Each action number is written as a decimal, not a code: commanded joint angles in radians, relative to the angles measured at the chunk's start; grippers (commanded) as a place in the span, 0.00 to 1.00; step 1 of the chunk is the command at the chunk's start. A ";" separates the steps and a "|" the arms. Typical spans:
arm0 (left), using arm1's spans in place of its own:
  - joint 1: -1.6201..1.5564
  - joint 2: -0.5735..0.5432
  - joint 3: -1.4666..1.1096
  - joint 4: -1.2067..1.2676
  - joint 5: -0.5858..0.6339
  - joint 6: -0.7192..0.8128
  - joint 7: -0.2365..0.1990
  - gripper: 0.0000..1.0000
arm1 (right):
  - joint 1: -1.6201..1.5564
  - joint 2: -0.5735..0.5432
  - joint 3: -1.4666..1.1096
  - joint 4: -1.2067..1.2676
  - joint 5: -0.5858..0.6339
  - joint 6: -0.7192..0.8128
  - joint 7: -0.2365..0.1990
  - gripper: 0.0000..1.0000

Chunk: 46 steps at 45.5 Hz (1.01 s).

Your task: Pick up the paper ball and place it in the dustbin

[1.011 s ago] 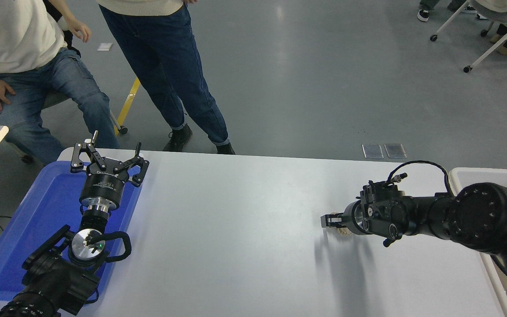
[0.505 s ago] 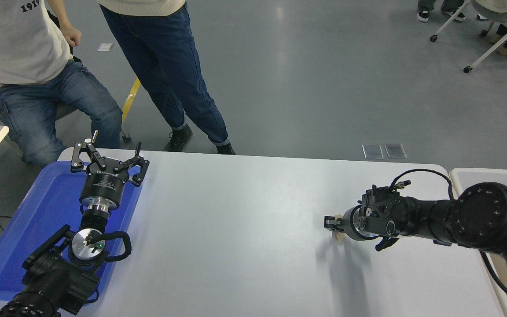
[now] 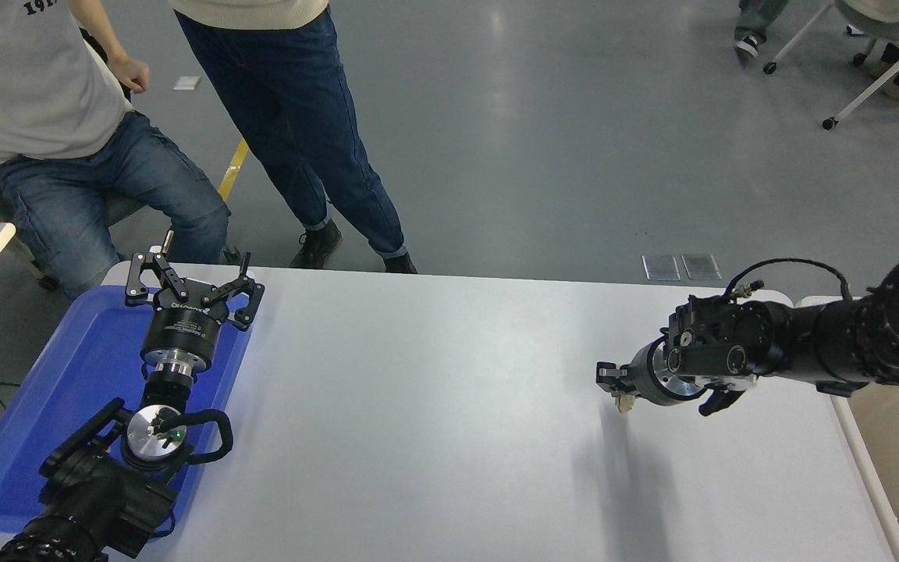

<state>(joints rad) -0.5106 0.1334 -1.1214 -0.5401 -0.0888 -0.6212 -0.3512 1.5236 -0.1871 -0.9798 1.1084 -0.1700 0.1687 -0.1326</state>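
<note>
Lifting now in the head view: my right gripper (image 3: 615, 385) has come up off the white table (image 3: 434, 406) and slid toward the right of the frame compared with a second ago, when it sat lower and further left, down on the tabletop. The jaws are closed narrow on the paper ball (image 3: 624, 403), and I can see only a beige scrap of it poking out beneath the fingertips, right of centre in the frame. The shadow on the table below has pulled away from the gripper, so I judge the ball is clear of the surface and the pick has worked.

The dustbin (image 3: 859, 457) shows at the right edge, its off-white rim running down toward the lower right corner, partly hidden behind my forearm. The ball is well short of that rim, so the carry across is what remains, and the grip looks slight enough that it could slip.

My left gripper (image 3: 193, 285) is parked at the lower left over the blue tray (image 3: 83, 375), jaws spread wide, holding nothing. Two people are at the upper left.
</note>
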 commanded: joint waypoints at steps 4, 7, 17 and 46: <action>0.001 0.000 0.000 0.000 0.000 0.000 0.000 1.00 | 0.291 -0.069 -0.074 0.185 0.003 0.204 -0.004 0.00; 0.000 0.000 0.000 0.000 0.000 0.000 0.000 1.00 | 0.363 -0.086 -0.089 0.208 0.003 0.274 -0.002 0.00; 0.000 0.000 0.000 0.000 0.000 0.001 0.000 1.00 | 0.628 -0.107 -0.160 0.304 0.004 0.477 -0.002 0.00; 0.001 0.000 0.000 0.000 -0.002 0.001 0.000 1.00 | 0.943 -0.153 -0.174 0.372 0.004 0.617 -0.004 0.00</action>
<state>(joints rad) -0.5094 0.1335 -1.1213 -0.5400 -0.0894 -0.6201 -0.3513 2.3649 -0.3203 -1.1492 1.4669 -0.1671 0.7603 -0.1363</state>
